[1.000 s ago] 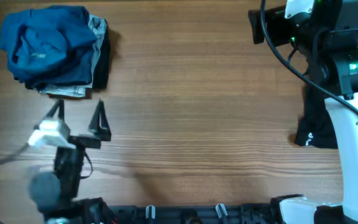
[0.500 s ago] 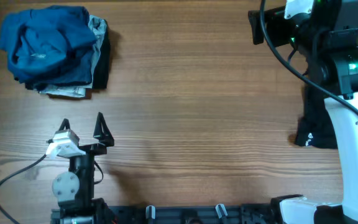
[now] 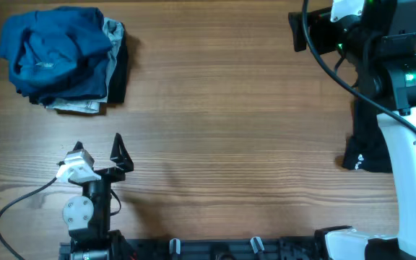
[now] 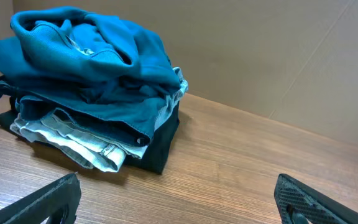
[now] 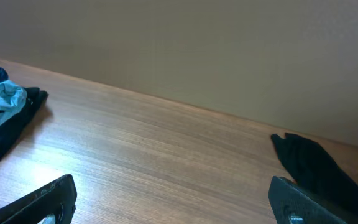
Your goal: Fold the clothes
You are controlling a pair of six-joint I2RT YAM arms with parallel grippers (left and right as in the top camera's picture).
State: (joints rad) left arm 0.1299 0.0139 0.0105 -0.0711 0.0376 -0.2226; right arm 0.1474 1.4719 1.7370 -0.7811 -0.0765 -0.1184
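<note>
A stack of folded clothes [image 3: 62, 58] lies at the table's far left, with a rumpled blue garment on top, pale denim and a black piece beneath. In the left wrist view the stack [image 4: 86, 81] is ahead and to the left. My left gripper [image 3: 98, 148] is open and empty, well short of the stack, over bare wood [image 4: 176, 199]. A black garment [image 3: 367, 148] lies at the right edge, partly hidden under the right arm; it also shows in the right wrist view [image 5: 322, 168]. My right gripper [image 5: 173, 202] is open wide and empty.
The wooden table [image 3: 230, 108] stretches between the stack and the black garment. The right arm's white link extends along the right side. The left arm's cable [image 3: 20, 206] loops at the front left. A plain wall [image 5: 179, 50] backs the table.
My left gripper has drawn back from the stack toward the front edge and shifted slightly right, still open. The right arm and the clothes have not moved.
</note>
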